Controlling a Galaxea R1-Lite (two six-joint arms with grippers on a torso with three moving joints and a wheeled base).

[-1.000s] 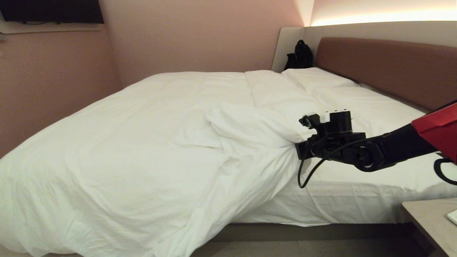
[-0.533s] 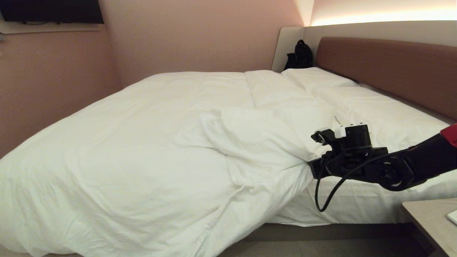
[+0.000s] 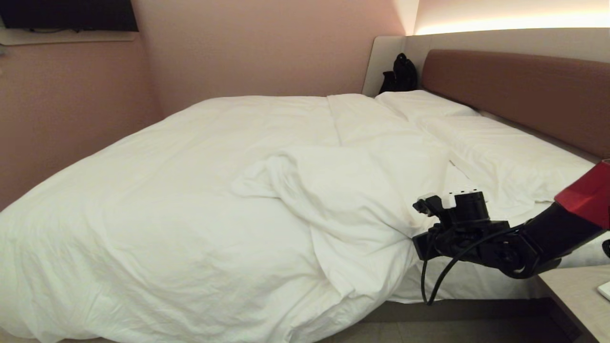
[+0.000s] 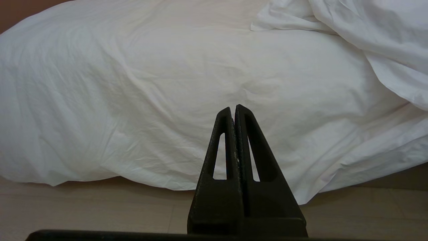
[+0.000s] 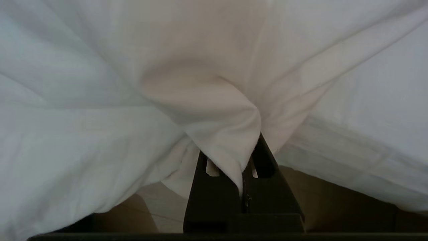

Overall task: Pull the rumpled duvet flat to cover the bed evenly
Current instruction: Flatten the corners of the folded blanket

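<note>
Duvet: white, puffy, spread over most of the bed. A rumpled fold stands up near the middle of the near side, and a flap hangs over the mattress edge toward the floor.

Pillows: two, flat, lying against the headboard, beyond the duvet's top edge.

Right gripper: at the bed's near edge, on the headboard side of the fold. Fingers clenched on a pinch of duvet cloth, which bunches and drapes over them in the right wrist view.

Left gripper: parked low before the bed's side, facing the overhanging duvet. Fingers pressed together, holding nothing.

Bedside counter: just beside the right arm, at the headboard end.

Progress: partial, by judgement. The foot half lies fairly smooth. Left to do: draw the gripped part toward the headboard, flatten the fold and cover the bare sheet beside the pillows.
</note>
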